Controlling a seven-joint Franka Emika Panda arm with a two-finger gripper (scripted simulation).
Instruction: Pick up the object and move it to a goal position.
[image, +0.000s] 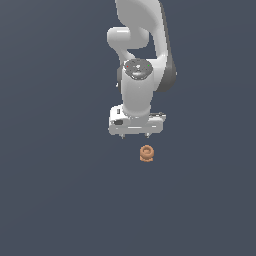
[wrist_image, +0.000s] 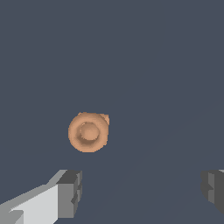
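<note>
The object (image: 146, 153) is a small orange-brown rounded lump with a ring-like top. It lies on the dark grey floor just below the white gripper (image: 135, 136) in the exterior view, slightly toward that view's right. The gripper hangs from the white arm, open and empty, with its two short fingertips spread wide. In the wrist view the object (wrist_image: 89, 132) shows from above as a ring. It lies apart from the two grey fingers (wrist_image: 70, 194), beyond the gap between them and closer to one finger than the other. The gripper (wrist_image: 142, 190) does not touch the object.
The floor (image: 55, 190) is a plain dark grey surface all around. The white arm (image: 142, 45) rises behind the gripper at the top of the exterior view. No goal marker shows.
</note>
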